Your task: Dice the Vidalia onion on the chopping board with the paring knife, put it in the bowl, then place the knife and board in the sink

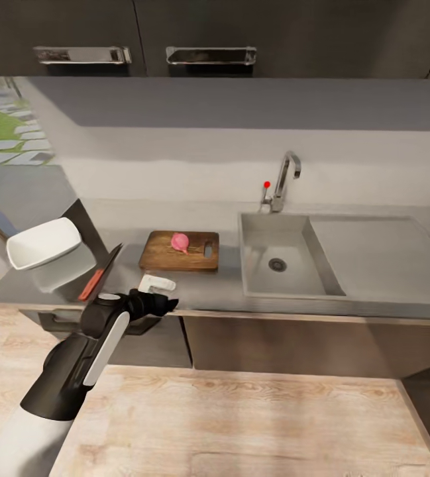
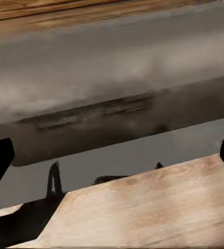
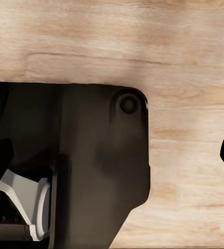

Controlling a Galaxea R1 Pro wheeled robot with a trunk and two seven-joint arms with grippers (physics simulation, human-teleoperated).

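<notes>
The onion (image 1: 180, 242) lies on the board (image 1: 163, 254), left of the sink (image 1: 287, 262); the knife (image 1: 99, 272) rests left of the board. The left gripper (image 1: 168, 305) hangs near the board's front, fingers spread, empty. Next, approach the knife's handle squarely.

Soft, even light washes the kitchen; a broad shadow band crosses the wall (image 1: 241, 106) beneath the upper cabinets (image 1: 241, 33). Glare brightens the countertop (image 1: 195, 291). The left wrist view is heavily blurred ahead of the jaws.
</notes>
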